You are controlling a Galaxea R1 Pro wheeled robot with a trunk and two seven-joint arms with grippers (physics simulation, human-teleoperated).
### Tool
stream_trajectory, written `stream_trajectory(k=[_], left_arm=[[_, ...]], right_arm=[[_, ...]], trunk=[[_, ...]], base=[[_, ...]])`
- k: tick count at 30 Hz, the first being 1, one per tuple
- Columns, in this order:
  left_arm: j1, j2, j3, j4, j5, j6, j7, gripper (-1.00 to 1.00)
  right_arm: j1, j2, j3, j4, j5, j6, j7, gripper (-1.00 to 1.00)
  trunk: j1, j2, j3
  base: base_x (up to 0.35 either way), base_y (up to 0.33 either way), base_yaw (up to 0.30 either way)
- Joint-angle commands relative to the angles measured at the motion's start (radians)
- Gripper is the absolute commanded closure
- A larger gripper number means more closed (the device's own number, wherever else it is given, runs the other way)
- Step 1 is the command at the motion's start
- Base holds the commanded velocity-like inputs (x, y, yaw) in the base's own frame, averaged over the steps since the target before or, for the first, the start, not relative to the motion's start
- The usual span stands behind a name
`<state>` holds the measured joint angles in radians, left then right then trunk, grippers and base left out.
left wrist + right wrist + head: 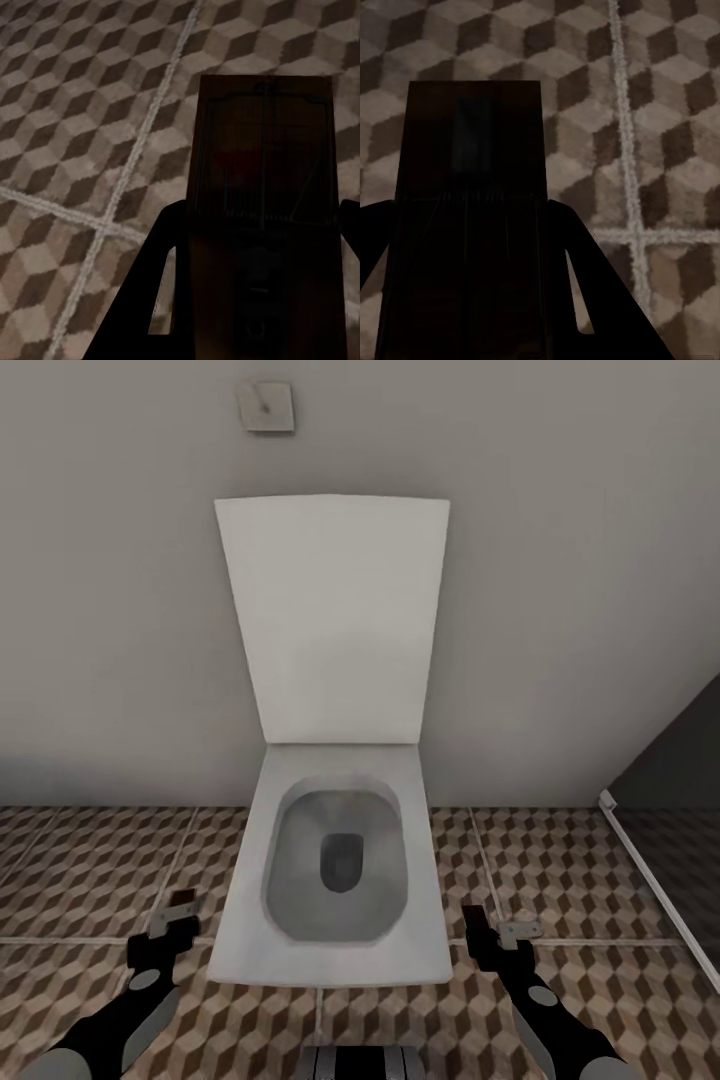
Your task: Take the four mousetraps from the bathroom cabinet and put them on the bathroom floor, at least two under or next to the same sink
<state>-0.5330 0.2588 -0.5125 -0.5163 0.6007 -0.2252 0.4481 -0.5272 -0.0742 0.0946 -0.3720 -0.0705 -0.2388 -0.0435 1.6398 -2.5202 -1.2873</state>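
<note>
I hold one mousetrap in each hand, low over the bathroom floor [90, 870] with its cube-pattern tiles. My left gripper [174, 928] is to the left of the toilet, shut on a mousetrap [183, 903]. In the left wrist view that gripper [259, 225] clamps the dark board with wire parts [262, 150] between its fingers. My right gripper [478, 932] is to the right of the toilet, shut on a second mousetrap [472, 912]. The right wrist view shows this gripper [469, 217] around that flat dark board [472, 135]. The cabinet and the sink are out of view.
A white toilet [330, 960] with its lid [332, 620] raised stands against the grey wall straight ahead, between my arms. A dark panel with a white frame [650, 860] closes off the right side. Tiled floor [82, 112] lies open to either side of the toilet.
</note>
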Motion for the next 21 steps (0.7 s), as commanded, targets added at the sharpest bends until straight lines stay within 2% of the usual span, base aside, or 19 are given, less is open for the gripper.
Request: stream_trajectory(k=[1, 14, 21], left_arm=[[-0.001, 0.006, -0.008, -0.001, 0.010, -0.010, 0.007, 1.00], [-0.001, 0.017, -0.004, -0.001, 0.010, -0.011, 0.006, 1.00], [-0.001, 0.017, -0.002, -0.001, 0.010, -0.016, 0.009, 1.00]], right_arm=[[-0.001, -0.001, 0.008, 0.001, -0.011, -0.004, -0.003, 1.00], [-0.001, -0.001, 0.010, 0.001, -0.006, -0.004, -0.001, 1.00], [-0.001, -0.001, 0.011, 0.001, -0.003, -0.005, -0.001, 1.00]], trunk=[[0.000, 0.000, -0.001], [0.000, 0.000, -0.001], [0.003, -0.002, -0.028]], base=[[0.000, 0.000, 0.000], [0.000, 0.000, 0.000], [0.000, 0.000, 0.000]])
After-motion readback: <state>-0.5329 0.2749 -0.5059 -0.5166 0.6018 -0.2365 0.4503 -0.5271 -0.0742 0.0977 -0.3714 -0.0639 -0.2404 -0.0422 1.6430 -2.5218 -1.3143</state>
